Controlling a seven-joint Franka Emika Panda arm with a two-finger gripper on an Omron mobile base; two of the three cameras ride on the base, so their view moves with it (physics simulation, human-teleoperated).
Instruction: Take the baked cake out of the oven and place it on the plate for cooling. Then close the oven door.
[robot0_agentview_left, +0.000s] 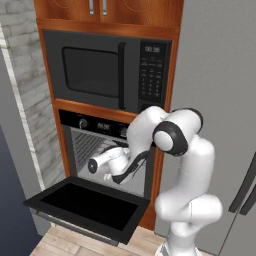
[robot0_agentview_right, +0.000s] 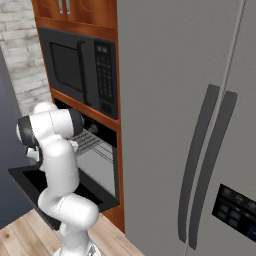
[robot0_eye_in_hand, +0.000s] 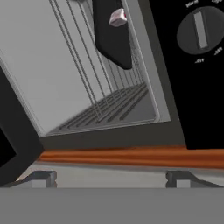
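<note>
Wire racks line the oven, its oven door down. The cake sits deep inside on a dark tray; the wide-open gripper should advance straight, level, before closing.

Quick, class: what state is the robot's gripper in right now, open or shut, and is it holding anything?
Gripper: open, holding nothing; its fingertips stand wide apart, pointed into the oven.
</note>
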